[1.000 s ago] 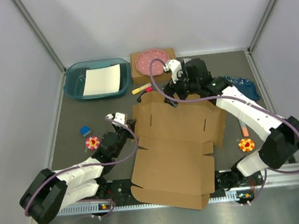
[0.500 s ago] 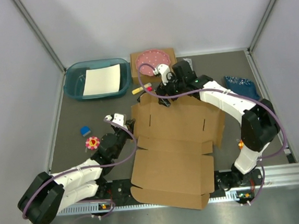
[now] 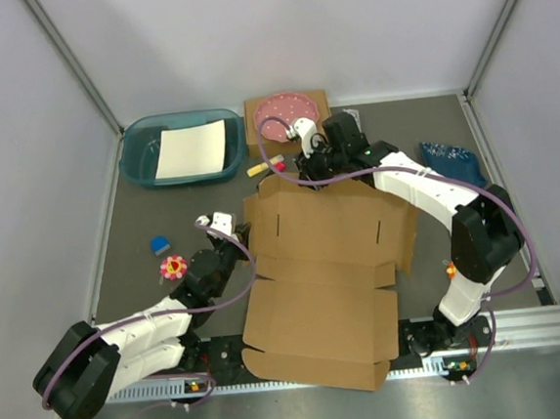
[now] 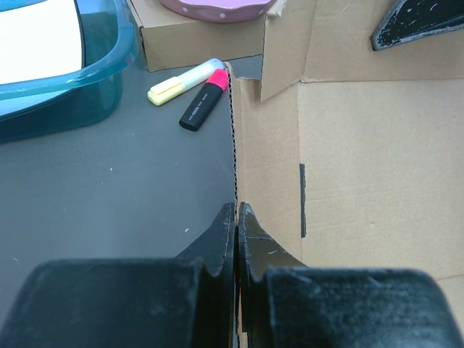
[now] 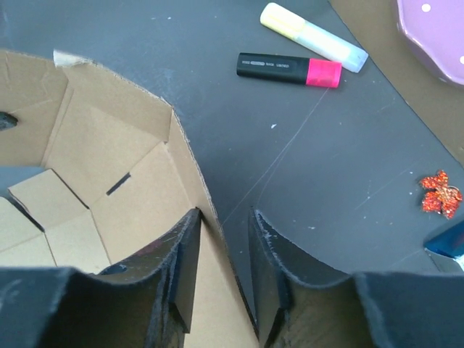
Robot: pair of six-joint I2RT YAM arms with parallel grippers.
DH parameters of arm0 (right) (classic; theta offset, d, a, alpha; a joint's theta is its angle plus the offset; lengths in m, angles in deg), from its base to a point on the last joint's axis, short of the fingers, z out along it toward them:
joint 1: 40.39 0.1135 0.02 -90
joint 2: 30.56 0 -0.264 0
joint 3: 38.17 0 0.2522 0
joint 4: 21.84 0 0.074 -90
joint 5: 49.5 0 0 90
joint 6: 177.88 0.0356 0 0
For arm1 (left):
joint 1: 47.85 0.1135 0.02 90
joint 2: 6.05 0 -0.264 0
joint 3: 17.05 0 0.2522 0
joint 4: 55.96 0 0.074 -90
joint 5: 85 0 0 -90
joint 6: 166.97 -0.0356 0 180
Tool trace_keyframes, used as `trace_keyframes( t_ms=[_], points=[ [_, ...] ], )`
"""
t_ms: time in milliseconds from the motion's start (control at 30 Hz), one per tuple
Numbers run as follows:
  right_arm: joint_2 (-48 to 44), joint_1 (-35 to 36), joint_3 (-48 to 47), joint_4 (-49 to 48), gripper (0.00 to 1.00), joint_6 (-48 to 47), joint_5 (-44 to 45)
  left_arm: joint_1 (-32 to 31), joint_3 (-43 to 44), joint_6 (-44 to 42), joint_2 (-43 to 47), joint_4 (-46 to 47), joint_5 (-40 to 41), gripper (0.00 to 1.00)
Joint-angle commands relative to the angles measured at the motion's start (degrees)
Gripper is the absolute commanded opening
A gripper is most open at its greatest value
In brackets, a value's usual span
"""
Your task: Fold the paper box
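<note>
Left pincer [image 4: 237, 214] clamping paper box [image 4: 348, 167] edge, right pincer [image 5: 222, 217] seemingly astride it

From above, the tips of your right gripper [image 5: 223, 225] are hidden at the far flap of the box [image 3: 316, 285]. By the right edge of the table [image 3: 135, 232], the right arm [image 3: 426, 192] covers most of an orange toy [image 3: 450, 270].

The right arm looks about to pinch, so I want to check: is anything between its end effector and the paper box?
Nothing visible does. The right end effector straddles the paper box at its raised far edge, jaws apart, only cardboard between them. The black-and-pink highlighter lies on the table beyond, clear of both.
</note>
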Motion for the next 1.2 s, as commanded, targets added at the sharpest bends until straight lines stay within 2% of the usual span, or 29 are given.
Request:
trace_keyframes(
  t_ms=[0, 167, 233, 300, 333, 433, 533, 667, 900, 1033, 1167],
  points=[
    [-1.8, 0.6, 0.9, -2.6, 0.30, -0.1, -1.3, -0.1, 0.1, -0.2, 1.2, 2.2, 1.8, 0.00],
    [-3.1, 1.2, 2.8, -3.0, 0.19, 0.5, 0.0, -0.2, 1.8, 1.1, 1.5, -0.1, 5.1, 0.00],
    [-4.1, 2.0, 4.1, -3.3, 0.14, 0.6, 2.2, -0.1, 3.0, 2.6, 1.7, -3.3, 6.3, 0.03],
    [-4.5, 2.8, 4.8, -3.4, 0.09, 0.6, 4.5, -0.1, 4.9, 3.5, 2.1, -6.9, 7.8, 0.10],
    [-4.8, 3.9, 5.4, -3.4, 0.01, 0.6, 7.3, -0.1, 5.5, 3.8, 2.4, -7.9, 8.1, 0.19],
    [-5.3, 6.1, 6.5, -3.4, 0.00, 1.3, 14.2, -0.1, 8.2, 4.2, 3.5, -13.4, 10.1, 0.38],
    [-5.8, 7.6, 8.0, -3.4, 0.00, 2.8, 21.6, -0.2, 11.5, 5.5, 4.8, -20.9, 13.0, 0.49],
    [-8.8, 10.0, 11.7, -4.6, 0.00, 5.2, 28.9, -0.1, 14.2, 7.3, 6.8, -27.8, 14.6, 0.52],
    [-19.5, 12.2, 22.4, -11.2, 0.00, 4.3, 33.3, -0.1, 11.7, 12.2, 13.2, -29.3, 15.2, 0.56],
    [-25.1, 12.2, 26.8, -16.2, 0.00, 0.4, 29.6, -0.2, 11.4, 15.8, 17.2, -34.2, 9.8, 0.55],
    [-25.6, 12.2, 26.0, -15.0, 0.00, -2.4, 29.5, -0.3, 4.7, 17.4, 21.3, -29.5, 1.0, 0.51]
  ],
)
